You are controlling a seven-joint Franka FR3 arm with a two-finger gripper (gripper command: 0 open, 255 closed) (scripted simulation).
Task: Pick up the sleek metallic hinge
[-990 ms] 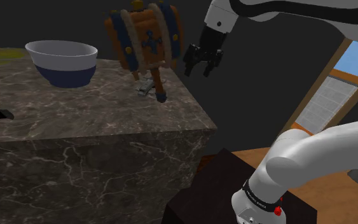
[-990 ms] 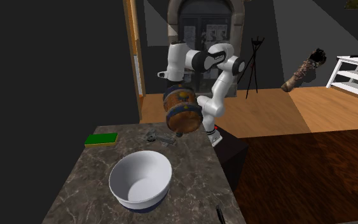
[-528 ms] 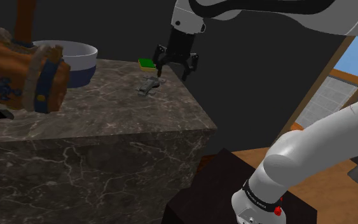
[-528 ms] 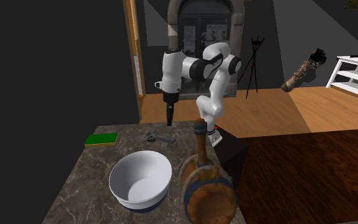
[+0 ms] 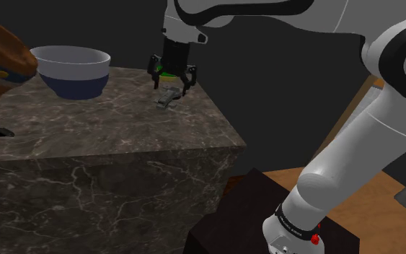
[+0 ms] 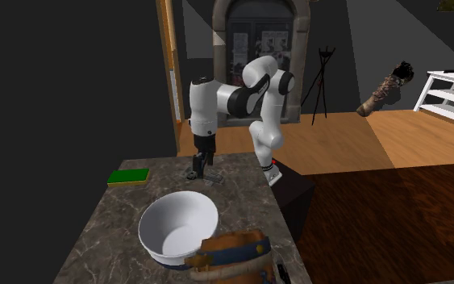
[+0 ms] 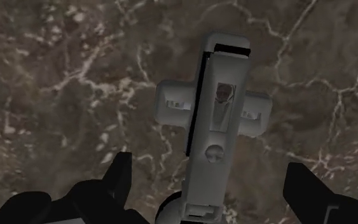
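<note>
Now, wide-open black fingers (image 7: 117,184) hung over the grey, cross-shaped metal hinge (image 7: 212,127).
The hinge lay flat on the dark veined marble bench (image 5: 86,137), near the bench's corner; the fingers, empty, stood just above the bench, one to each side of the long bar. It looked stiff, light and slick, so a square pinch across that narrow bar seemed the surest hold.

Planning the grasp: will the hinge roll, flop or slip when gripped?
The hinge lies flat on the counter, so it probably won't roll. Its smooth grey faces may slip in the gripper. Its bar crossing a plate might pivot.
</note>
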